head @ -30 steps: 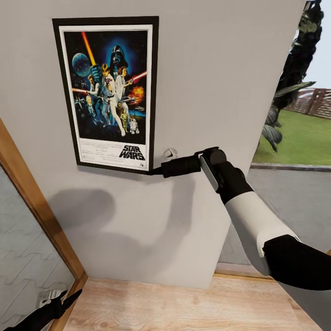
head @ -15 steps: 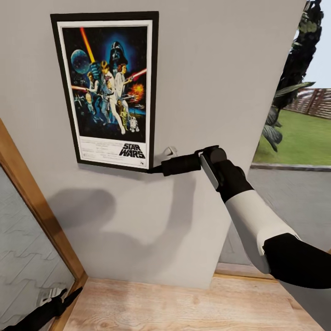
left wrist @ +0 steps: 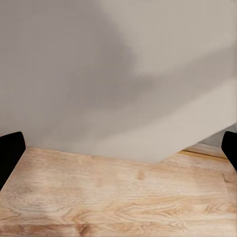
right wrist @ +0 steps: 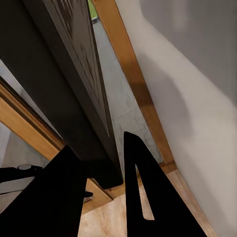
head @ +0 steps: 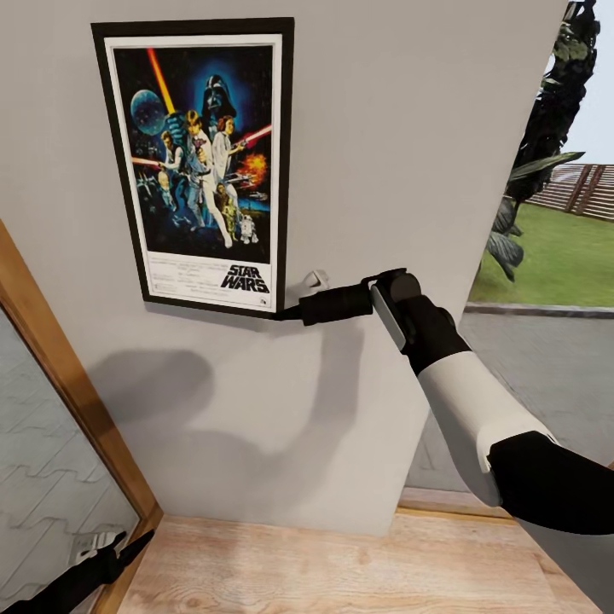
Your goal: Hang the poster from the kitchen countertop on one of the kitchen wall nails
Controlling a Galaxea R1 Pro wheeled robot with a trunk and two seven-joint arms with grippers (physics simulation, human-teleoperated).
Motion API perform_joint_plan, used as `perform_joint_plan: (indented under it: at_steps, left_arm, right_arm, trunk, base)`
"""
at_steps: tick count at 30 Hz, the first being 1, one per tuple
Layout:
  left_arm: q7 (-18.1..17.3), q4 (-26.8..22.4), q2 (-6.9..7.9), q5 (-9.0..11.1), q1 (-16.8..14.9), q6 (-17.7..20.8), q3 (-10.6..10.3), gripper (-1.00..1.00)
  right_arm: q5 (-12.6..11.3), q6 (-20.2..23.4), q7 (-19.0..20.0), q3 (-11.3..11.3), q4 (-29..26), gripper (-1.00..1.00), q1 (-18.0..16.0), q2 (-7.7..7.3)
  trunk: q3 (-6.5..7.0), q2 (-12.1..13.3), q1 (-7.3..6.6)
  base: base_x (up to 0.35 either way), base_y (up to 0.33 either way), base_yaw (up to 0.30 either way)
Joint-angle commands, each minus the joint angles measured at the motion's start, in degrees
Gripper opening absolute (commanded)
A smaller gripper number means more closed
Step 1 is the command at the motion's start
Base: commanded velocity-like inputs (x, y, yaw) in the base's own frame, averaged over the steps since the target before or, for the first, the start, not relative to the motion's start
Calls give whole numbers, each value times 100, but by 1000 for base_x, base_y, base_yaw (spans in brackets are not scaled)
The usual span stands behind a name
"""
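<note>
Two black fingers of the right gripper [right wrist: 106,190] are closed on the bottom corner of the poster [head: 203,166], one on each face of the thin dark frame, seen edge-on from the wrist. From the head view that gripper [head: 290,314] pinches the lower right corner, and the arm [head: 465,401] runs back from it, black at the wrist, then white, then black again. Held this way, the poster stands upright out in front of the grey wall [head: 409,128], high up, its logo at the bottom. Both fingers of the left gripper [left wrist: 118,150] sit wide apart with nothing between them, facing the base of the wall and the wooden floor [left wrist: 113,197]. A wood-framed glass door [head: 60,443] stands to the left; a garden lawn [head: 554,256] lies off to the right.
</note>
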Motion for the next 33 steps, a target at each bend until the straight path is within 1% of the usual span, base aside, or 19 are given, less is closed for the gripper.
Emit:
perform_joint_plan:
  at_steps: [1,5,10,15,16,33]
  left_arm:
    - [-6,5,5,44,-6,-33,-48,100]
    - [-6,6,5,44,-6,-33,-47,100]
    - [1,-129,48,44,-6,-33,-48,100]
    - [2,-151,55,44,-6,-33,-49,100]
    - [2,-153,55,44,-6,-33,-49,100]
    - [-1,-157,57,44,-6,-33,-49,100]
  right_arm:
    - [-58,49,-22,8,2,-100,-7,-2]
    - [-58,52,-21,13,0,-100,-6,-3]
    - [-8,-136,-176,97,-25,-100,-37,-23]
    - [1,-260,-331,106,-32,-100,-46,-26]
    - [2,-262,-480,106,-32,-100,-46,-26]
    - [4,-276,-505,98,-15,-100,-48,-27]
  trunk:
    - [-13,-13,4]
    - [-13,-13,4]
    - [-13,-13,4]
    - [-13,-13,4]
    - [-13,-13,4]
    - [-13,-13,4]
  base:
    - [0,0,0]
    - [0,0,0]
    - [0,0,0]
    - [0,0,0]
    - [0,0,0]
    - [0,0,0]
